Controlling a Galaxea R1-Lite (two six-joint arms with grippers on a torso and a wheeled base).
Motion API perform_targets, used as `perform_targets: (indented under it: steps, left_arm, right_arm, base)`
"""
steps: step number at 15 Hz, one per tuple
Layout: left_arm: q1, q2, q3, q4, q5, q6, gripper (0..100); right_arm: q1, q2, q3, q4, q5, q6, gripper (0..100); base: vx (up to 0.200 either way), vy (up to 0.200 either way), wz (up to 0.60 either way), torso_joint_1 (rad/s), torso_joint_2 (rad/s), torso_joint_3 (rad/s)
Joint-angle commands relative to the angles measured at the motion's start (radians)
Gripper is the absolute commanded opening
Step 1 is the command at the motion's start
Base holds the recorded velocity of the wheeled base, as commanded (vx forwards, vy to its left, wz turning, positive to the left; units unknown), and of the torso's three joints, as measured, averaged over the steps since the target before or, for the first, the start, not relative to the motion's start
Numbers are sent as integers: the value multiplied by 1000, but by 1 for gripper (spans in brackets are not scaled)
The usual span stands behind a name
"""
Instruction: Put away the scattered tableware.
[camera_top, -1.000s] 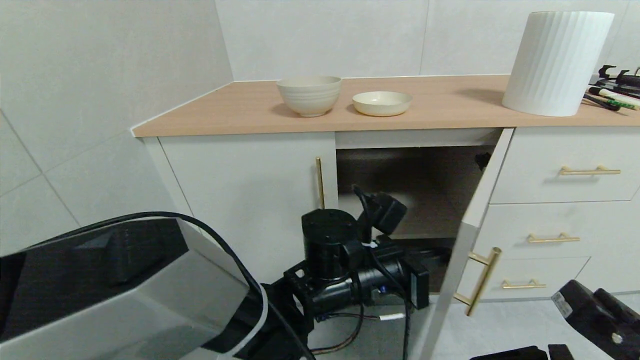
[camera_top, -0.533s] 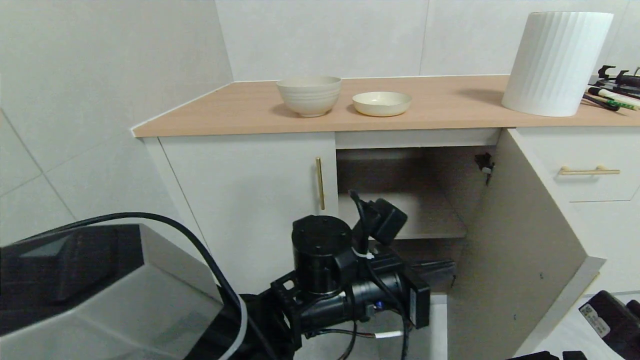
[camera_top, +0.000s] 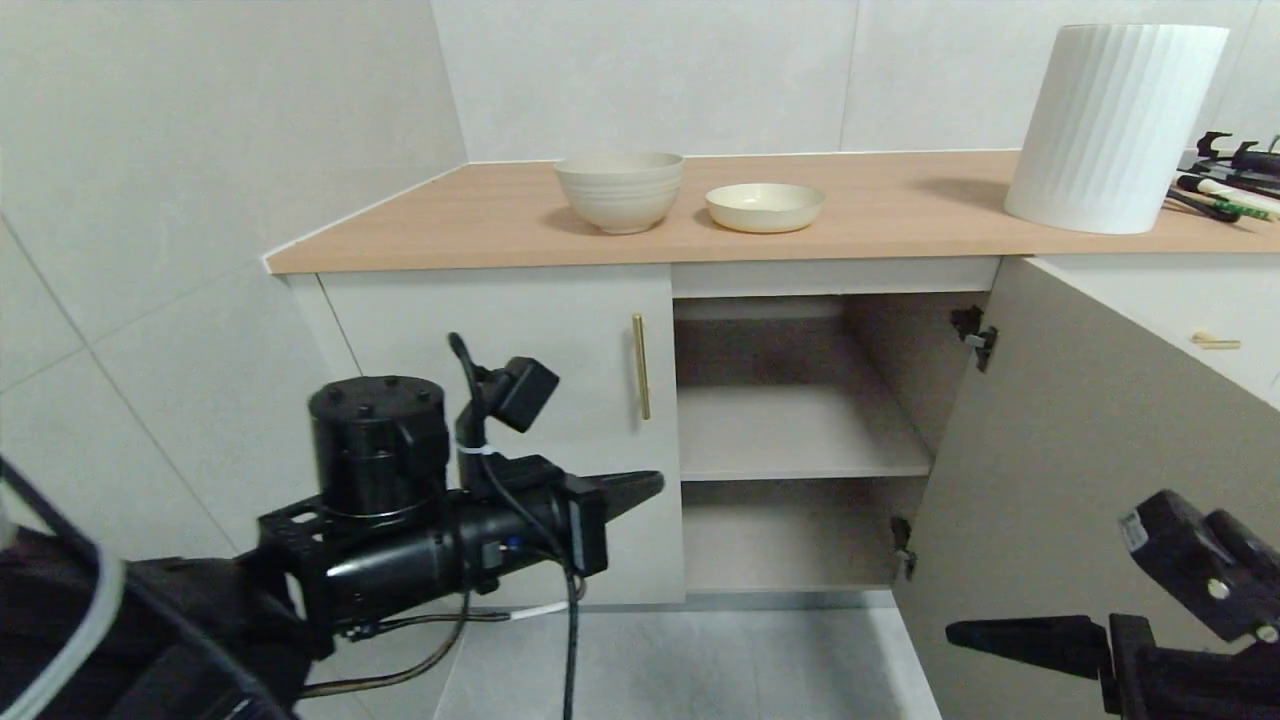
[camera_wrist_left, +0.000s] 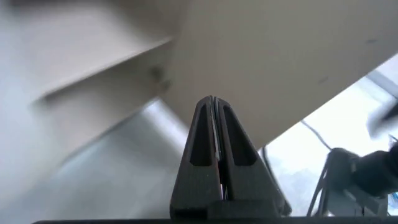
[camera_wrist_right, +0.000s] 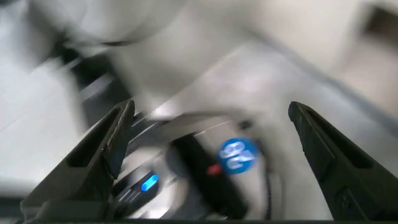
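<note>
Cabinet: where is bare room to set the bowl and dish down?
Both levels look bare: the middle shelf, bordered by the closed door and the open door, and the bottom level beneath. The countertop is free between dish and ribbed container; its right end is crowded with pens.

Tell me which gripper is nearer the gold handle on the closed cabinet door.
Left. The left gripper is just below the gold handle; the right gripper is low, in front of the open door.

Even soft light, blurred wrist views
</note>
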Motion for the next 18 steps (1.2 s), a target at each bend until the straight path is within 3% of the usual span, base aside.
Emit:
perform_targets:
  steps: [1, 3, 6, 9, 13, 14, 18]
  left_arm:
    - [162, -282, 59, 214, 0, 28, 0]
    - [242, -368, 63, 310, -2, 60, 0]
    - [288, -402, 65, 329, -2, 61, 0]
    - [363, -395, 54, 329, 0, 101, 0]
    - [372, -354, 19, 329, 0, 112, 0]
    - [372, -345, 11, 326, 0, 124, 100]
    - [372, -348, 6, 318, 3, 124, 100]
  right_arm:
    - [-19, 71, -38, 1, -46, 1, 100]
    - [-39, 154, -110, -8, -134, 1, 100]
    - [-75, 267, -229, -10, -147, 1, 100]
    - [-110, 431, -420, -8, -154, 33, 100]
    - [-114, 486, -507, -7, -220, 130, 100]
    - [-113, 488, -513, -7, -236, 148, 100]
    - [-111, 485, -510, -1, -240, 148, 100]
  base:
    - [0, 0, 0, 0, 0, 0]
    - [0, 0, 0, 0, 0, 0]
    - [0, 0, 0, 0, 0, 0]
    - [0, 0, 0, 0, 0, 0]
    - [0, 0, 0, 0, 0, 0]
    - [0, 0, 0, 0, 0, 0]
    - [0, 0, 0, 0, 0, 0]
